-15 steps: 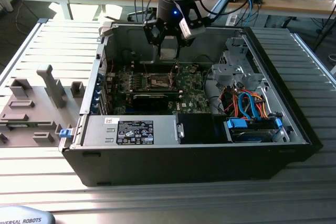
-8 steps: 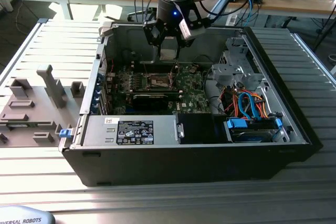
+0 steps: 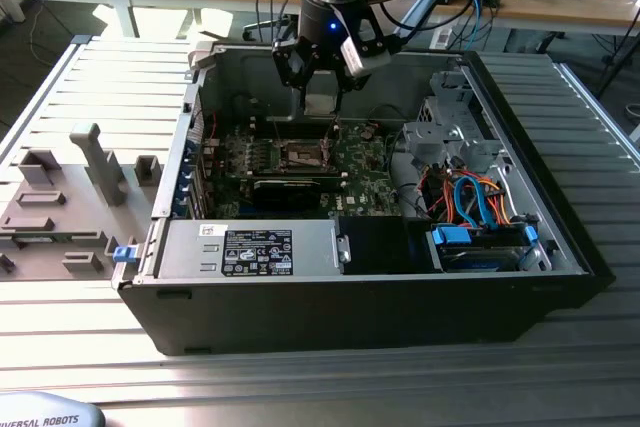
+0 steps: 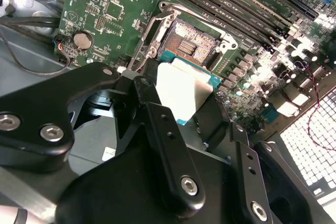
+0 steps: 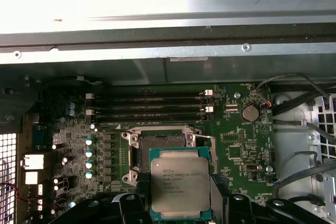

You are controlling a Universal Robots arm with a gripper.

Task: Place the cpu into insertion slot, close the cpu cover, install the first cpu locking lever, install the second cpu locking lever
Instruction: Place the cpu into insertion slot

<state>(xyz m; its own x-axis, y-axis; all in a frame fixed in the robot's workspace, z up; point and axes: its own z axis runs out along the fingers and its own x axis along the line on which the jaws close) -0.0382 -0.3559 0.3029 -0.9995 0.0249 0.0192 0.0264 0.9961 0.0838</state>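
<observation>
cpu [image 5: 180,183] gripped between the jaws, near the insertion slot [image 5: 160,141].

Black open-topped computer case [image 3: 350,317] lies on a ribbed metal table [image 3: 100,67]. Black-fingered gripper [image 3: 320,89] hangs inside it, clamped on a small flat silver-grey cpu [image 3: 322,102], directly above the square dark insertion slot [image 3: 303,155] in the green circuit board [image 3: 365,172].

The cpu [image 5: 180,184] hides part of the insertion slot [image 5: 160,141].
</observation>
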